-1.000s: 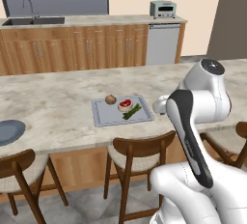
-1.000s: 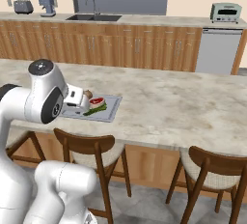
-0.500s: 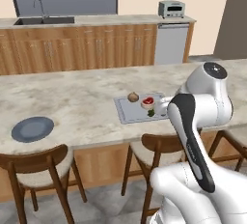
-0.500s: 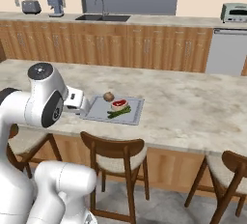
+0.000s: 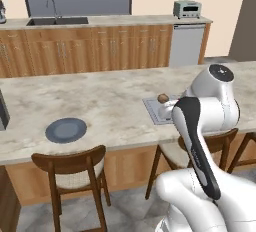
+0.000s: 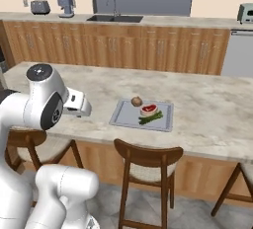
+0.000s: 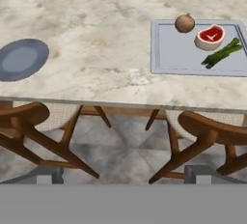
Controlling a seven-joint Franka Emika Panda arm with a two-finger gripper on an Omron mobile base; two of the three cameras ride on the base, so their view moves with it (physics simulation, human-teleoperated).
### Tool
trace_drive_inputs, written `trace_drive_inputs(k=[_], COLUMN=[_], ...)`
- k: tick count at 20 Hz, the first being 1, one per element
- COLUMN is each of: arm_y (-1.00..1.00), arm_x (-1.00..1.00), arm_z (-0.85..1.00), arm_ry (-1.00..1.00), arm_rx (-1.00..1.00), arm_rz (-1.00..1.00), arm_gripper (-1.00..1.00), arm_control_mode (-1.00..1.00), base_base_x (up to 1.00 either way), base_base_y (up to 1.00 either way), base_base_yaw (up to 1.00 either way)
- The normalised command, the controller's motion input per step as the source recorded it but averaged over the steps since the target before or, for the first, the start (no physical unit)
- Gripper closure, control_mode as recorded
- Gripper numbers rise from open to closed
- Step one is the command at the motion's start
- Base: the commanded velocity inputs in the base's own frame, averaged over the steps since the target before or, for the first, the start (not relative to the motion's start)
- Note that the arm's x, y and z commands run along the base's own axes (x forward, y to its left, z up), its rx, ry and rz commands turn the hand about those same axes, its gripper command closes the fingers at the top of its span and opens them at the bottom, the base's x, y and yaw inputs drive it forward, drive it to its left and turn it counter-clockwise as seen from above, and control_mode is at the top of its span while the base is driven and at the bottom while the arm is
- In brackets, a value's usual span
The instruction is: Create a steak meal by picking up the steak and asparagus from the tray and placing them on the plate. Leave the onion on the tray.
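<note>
Glossy white rounded arm with dark grey joint caps and bands.

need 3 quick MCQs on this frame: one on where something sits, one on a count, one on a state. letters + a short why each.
1. Where does the onion sit?
A. on the tray
B. on the plate
C. on a stool

2. How many food items lie on the tray?
A. one
B. two
C. three

3. What is the state of the plate?
A. holds the steak
B. bare, nothing on it
C. holds the asparagus

Answers:
1. A: the onion rests at the tray's far edge, beside the steak.
2. C: onion, steak and asparagus all lie inside the tray's rim.
3. B: the blue-grey plate lies apart from the tray on the counter with nothing on it; steak and asparagus are not yet moved.
</note>
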Motion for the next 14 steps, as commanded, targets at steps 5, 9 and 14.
trace_drive_inputs(k=[5,9,14], arm_y=[0.0,0.0,0.0], arm_x=[0.0,0.0,0.0], arm_z=[0.0,0.0,0.0], arm_ry=[0.0,0.0,0.0], arm_rx=[0.0,0.0,0.0], arm_rz=[0.0,0.0,0.0], arm_gripper=[-1.0,-1.0,-1.0], arm_control_mode=[1.0,1.0,1.0], base_base_x=[0.36,0.42,0.38], base_base_y=[0.35,0.36,0.27], base_base_yaw=[0.0,0.0,0.0])
